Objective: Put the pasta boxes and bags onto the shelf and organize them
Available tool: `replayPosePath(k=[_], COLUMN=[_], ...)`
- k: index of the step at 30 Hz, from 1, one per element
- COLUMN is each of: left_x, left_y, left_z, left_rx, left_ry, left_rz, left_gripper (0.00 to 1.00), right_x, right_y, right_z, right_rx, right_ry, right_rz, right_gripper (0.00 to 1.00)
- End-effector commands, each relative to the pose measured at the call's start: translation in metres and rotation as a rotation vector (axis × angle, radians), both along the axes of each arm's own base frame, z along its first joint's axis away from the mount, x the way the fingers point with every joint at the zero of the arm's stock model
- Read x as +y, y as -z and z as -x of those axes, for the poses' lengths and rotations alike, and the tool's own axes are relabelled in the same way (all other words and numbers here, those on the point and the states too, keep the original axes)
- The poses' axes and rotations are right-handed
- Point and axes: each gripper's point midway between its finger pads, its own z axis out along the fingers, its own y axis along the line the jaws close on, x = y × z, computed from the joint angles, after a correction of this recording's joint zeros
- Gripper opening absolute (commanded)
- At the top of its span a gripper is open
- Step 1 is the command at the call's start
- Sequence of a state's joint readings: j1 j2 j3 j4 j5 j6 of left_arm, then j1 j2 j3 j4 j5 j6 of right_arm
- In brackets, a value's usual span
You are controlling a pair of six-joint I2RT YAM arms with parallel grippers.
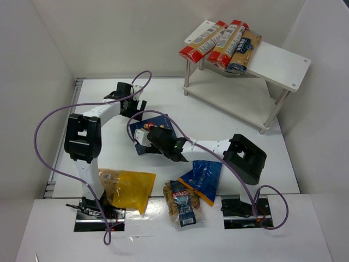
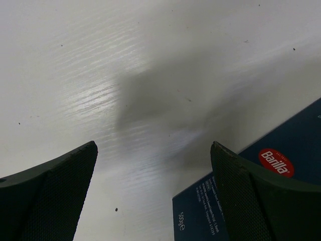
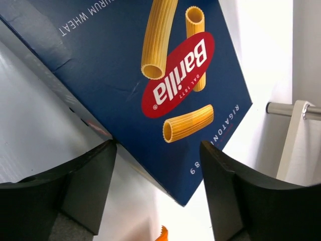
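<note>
The dark blue pasta box (image 1: 158, 120) lies mid-table, its near end under my right gripper (image 1: 146, 135). In the right wrist view the box (image 3: 125, 60) fills the frame and its lower corner sits between the jaws of the right gripper (image 3: 158, 145); the left fingertip (image 3: 108, 150) touches its side wall and the other presses its far edge. My left gripper (image 1: 131, 101) hovers just beyond the box, open (image 2: 153, 150) over bare table, with the box (image 2: 198, 213) behind its right finger. The white shelf (image 1: 278, 63) stands far right. The yellow bag (image 1: 131, 188), blue bag (image 1: 203, 179) and clear bag (image 1: 182, 203) lie near the bases.
Several long red-ended spaghetti packs (image 1: 218, 41) lie across the shelf's top board at its left end. A shelf leg (image 3: 288, 108) shows at the right of the right wrist view. White walls close the table on the left, back and right. Purple cables loop over both arms.
</note>
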State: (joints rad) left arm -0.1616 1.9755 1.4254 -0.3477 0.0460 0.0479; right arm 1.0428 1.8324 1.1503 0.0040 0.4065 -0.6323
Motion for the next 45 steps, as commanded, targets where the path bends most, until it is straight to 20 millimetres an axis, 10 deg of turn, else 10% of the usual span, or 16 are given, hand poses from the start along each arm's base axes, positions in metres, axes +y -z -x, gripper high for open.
replayPosePath(k=[1, 23, 37, 45], left_x=[-0.016, -0.044, -0.05, -0.039], left_y=[0.011, 0.026, 0.039, 0.03], left_z=[0.011, 0.027, 0.04, 0.037], left_rx=[0.057, 0.106, 0.179, 0.16], left_ry=[0.05, 0.142, 0.185, 0.159], left_rz=[0.009, -0.017, 0.009, 0.014], left_gripper=[0.99, 0.99, 0.99, 0.99], right_x=[0.015, 0.019, 0.036, 0.015], right_y=[-0.043, -0.128, -0.136, -0.139], right_z=[-0.023, -0.057, -0.089, -0.051], right_rx=[-0.086, -0.149, -0.151, -0.07], right_ry=[0.045, 0.148, 0.189, 0.154], right_rz=[-0.109, -0.273, -0.27, -0.284], right_gripper=[0.73, 0.69, 0.67, 0.7])
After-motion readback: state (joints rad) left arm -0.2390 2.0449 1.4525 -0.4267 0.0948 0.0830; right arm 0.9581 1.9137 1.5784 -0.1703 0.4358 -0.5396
